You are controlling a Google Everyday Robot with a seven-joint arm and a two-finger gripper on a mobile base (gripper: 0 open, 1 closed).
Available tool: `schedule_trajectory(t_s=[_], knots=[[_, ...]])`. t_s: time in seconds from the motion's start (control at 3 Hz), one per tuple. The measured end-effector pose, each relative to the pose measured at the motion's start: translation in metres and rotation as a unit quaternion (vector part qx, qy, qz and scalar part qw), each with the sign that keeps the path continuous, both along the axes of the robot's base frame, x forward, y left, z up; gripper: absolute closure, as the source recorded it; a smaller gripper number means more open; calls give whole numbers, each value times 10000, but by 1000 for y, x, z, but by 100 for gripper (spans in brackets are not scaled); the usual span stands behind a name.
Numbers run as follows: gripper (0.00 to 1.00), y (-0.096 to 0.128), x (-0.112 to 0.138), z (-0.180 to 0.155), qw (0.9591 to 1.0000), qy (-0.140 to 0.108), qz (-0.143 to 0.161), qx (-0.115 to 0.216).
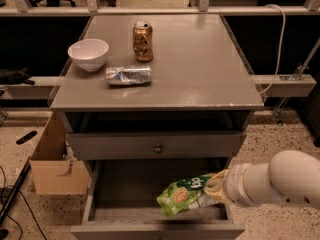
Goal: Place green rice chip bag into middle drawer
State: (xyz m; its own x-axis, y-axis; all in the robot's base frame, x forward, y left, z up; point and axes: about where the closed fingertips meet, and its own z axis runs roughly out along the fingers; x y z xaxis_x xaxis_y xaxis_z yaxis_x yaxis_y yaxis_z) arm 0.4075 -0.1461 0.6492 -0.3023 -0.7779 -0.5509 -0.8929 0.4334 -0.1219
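Observation:
The green rice chip bag (182,195) is bright green with round tan chips pictured on it. It hangs over the front right part of the open middle drawer (125,184), a wide grey box drawer pulled out at the bottom of the cabinet. My gripper (216,187) comes in from the right on a thick white arm (280,180) and is shut on the bag's right end. The bag sits just above the drawer's floor, tilted down to the left.
On the cabinet top (200,69) stand a white bowl (88,54), a brown can (143,41) and a silver foil packet (128,75). The upper drawer front with a round knob (158,148) is closed. A cardboard box (55,164) stands left of the cabinet.

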Motion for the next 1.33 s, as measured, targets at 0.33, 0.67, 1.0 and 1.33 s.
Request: schedule_trajectory(t_s=[0.33,0.67,1.0,1.33], knots=[[100,21,4,-16,9999,51,130,76],[100,46,18,-40,9995,121,230,190],[100,64,34,-65,9992,212,179,304],[100,70,52,-88,9985,255,-46,482]])
